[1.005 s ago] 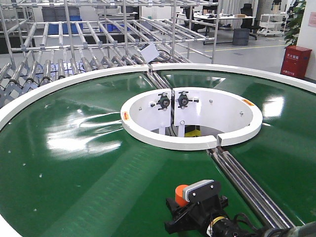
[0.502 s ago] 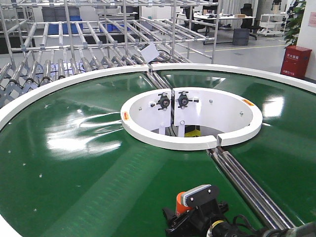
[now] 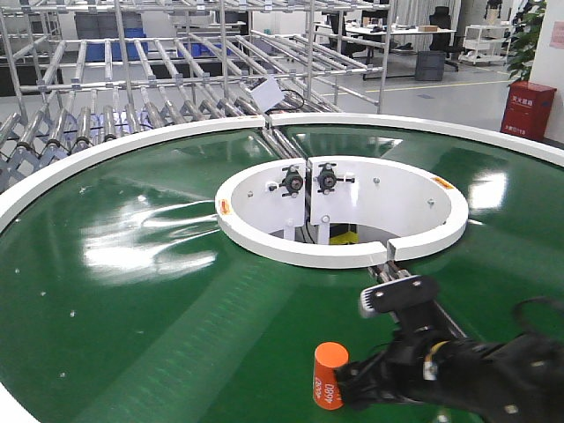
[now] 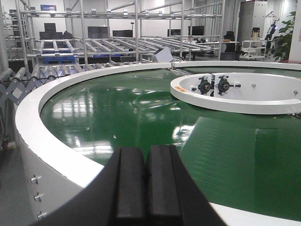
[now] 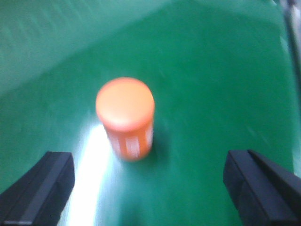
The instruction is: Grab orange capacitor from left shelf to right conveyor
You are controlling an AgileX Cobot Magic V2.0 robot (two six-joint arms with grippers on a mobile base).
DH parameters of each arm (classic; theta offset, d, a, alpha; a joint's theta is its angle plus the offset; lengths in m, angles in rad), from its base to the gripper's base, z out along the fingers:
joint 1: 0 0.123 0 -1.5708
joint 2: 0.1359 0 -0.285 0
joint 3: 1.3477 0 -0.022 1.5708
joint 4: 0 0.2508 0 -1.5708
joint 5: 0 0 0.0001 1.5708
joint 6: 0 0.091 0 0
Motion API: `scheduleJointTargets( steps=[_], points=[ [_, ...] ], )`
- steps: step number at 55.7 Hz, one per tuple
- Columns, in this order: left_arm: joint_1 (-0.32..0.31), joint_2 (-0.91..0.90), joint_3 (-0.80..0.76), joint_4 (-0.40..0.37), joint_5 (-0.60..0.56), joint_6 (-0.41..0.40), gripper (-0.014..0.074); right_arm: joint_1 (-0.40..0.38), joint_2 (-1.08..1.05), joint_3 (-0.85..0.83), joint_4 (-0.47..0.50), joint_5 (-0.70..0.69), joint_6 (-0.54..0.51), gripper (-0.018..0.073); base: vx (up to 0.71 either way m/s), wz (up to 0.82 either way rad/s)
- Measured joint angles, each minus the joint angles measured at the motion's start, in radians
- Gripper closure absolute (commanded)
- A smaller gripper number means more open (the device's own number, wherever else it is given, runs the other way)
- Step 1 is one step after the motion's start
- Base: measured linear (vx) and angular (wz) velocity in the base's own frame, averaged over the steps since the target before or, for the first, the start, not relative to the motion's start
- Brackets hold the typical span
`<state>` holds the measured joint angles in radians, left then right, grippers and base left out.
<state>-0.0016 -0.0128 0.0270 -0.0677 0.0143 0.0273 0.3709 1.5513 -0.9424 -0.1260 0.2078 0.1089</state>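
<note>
The orange capacitor [image 3: 329,375] stands upright on the dark green belt of the right conveyor [image 3: 132,308], near the front, free of any grip. My right gripper [image 3: 377,345] is just right of it, jaws wide open and empty. In the right wrist view the capacitor [image 5: 125,117] stands ahead of the open right gripper [image 5: 148,188], touching neither finger. My left gripper [image 4: 146,181] is shut and empty, over the conveyor's white outer rim [image 4: 56,150]. The left shelf is out of view.
The white ring-shaped hub [image 3: 264,240] sits mid-belt, with steel rails [image 3: 441,322] running from it toward the front right. Silver roller-track racks [image 3: 106,115] stand behind the conveyor. A red cabinet [image 3: 529,107] stands at the far right.
My right gripper held the capacitor above the belt, lowered it, then opened and drew back to the right. The capacitor now stands alone on the belt.
</note>
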Motion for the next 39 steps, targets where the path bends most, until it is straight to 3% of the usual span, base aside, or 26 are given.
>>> scheduleJointTargets(
  steps=[10, 20, 39],
  points=[
    [0.0, 0.0, 0.0, 0.0, 0.0, 0.0, 0.0603, 0.0, -0.22, 0.002, 0.0, 0.311, -0.068, -0.0052, 0.0, 0.0],
    [0.0, 0.0, 0.0, 0.0, 0.0, 0.0, 0.0603, 0.0, -0.411, 0.002, 0.02, 0.485, -0.109, 0.0014, 0.0, 0.0],
    [0.0, 0.0, 0.0, 0.0, 0.0, 0.0, 0.0603, 0.0, -0.746, 0.184, 0.069, 0.581, -0.15, 0.0076, 0.0, 0.0]
  ],
)
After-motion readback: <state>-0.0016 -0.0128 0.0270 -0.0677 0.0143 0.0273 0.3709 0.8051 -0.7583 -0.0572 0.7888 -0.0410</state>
